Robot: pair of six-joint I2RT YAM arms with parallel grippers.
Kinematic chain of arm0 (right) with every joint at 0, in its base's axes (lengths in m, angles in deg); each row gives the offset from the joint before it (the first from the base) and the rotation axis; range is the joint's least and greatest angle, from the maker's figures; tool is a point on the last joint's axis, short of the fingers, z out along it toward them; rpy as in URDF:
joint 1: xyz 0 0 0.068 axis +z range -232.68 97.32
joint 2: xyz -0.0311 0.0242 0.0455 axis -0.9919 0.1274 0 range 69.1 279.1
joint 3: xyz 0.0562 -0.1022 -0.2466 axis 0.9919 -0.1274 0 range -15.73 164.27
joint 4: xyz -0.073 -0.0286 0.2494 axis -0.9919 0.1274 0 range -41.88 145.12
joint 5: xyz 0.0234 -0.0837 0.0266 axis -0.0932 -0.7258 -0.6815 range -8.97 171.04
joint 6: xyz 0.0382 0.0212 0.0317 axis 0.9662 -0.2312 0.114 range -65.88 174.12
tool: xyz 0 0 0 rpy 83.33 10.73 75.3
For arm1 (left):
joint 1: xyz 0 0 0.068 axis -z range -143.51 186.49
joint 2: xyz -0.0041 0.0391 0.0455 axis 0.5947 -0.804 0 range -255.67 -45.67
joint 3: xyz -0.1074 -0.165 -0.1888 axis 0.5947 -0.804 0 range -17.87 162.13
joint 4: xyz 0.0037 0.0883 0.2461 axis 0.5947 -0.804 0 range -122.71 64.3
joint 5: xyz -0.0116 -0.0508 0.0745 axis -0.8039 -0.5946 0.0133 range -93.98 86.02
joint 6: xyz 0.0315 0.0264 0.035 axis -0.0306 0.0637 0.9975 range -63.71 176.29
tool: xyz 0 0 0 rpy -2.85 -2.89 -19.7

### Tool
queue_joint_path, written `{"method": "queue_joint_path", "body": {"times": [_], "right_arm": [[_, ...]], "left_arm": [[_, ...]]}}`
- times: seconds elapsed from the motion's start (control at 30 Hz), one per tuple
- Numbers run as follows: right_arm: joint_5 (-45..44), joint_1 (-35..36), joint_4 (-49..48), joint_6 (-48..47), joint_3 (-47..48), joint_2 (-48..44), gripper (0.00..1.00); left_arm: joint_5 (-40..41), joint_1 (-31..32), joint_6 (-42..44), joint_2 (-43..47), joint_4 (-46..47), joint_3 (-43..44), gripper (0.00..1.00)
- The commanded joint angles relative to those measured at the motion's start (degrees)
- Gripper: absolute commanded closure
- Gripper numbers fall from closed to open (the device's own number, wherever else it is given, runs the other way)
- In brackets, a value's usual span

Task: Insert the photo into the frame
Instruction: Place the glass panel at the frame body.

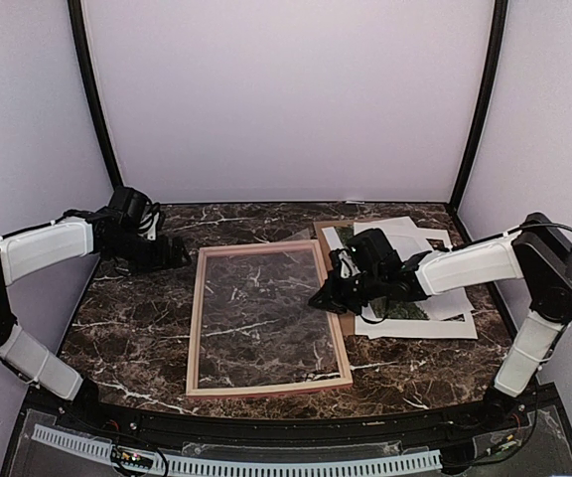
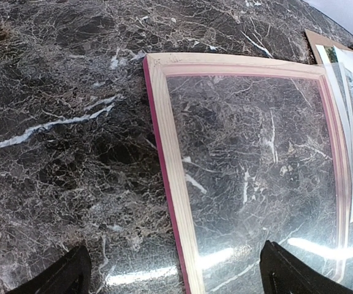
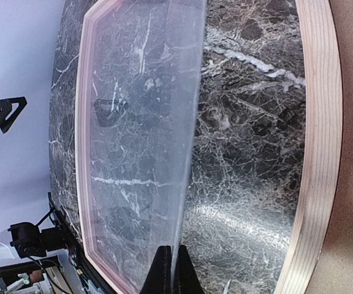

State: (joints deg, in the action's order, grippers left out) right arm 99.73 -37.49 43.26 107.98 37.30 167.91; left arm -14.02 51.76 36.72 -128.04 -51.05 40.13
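Dark marble table (image 1: 137, 328) — pink frame (image 1: 266, 388) and brown board (image 2: 316, 41) lie flat on it.

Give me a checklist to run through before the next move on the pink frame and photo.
1. Right gripper shut on the clear transparent sheet's edge: ok.
2. Left gripper open, holding nothing: ok.
3. Pink wooden picture frame lying flat on the dark marble table: ok.
4. Sheet seated in frame: not ok, its held edge stops short of the rail nearest that gripper.
5. White-bordered green landscape photo reachable: cannot tell, right arm hides most of it.
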Motion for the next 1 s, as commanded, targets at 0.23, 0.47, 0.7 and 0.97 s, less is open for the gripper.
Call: {"method": "queue_joint_path", "body": {"times": [0.23,0.47,0.7,0.97], "right_arm": [[1.47,0.57,1.01,-1.07,1.43,-1.75,1.00],[1.08,0.51,0.82,-0.93,1.28,-1.87,1.00],[0.47,0.51,1.34,-1.14,1.22,-2.26,1.00],[-0.28,0.56,1.87,-1.33,1.18,-2.87,1.00]], "left_arm": [[-0.25,0.38,0.21,-0.34,-0.14,-0.08,0.01],[-0.26,0.44,0.18,-0.43,-0.17,-0.08,0.01],[-0.05,0.47,0.31,-0.43,-0.24,-0.24,0.01],[0.02,0.55,0.24,-0.43,-0.37,-0.19,0.01]]}}
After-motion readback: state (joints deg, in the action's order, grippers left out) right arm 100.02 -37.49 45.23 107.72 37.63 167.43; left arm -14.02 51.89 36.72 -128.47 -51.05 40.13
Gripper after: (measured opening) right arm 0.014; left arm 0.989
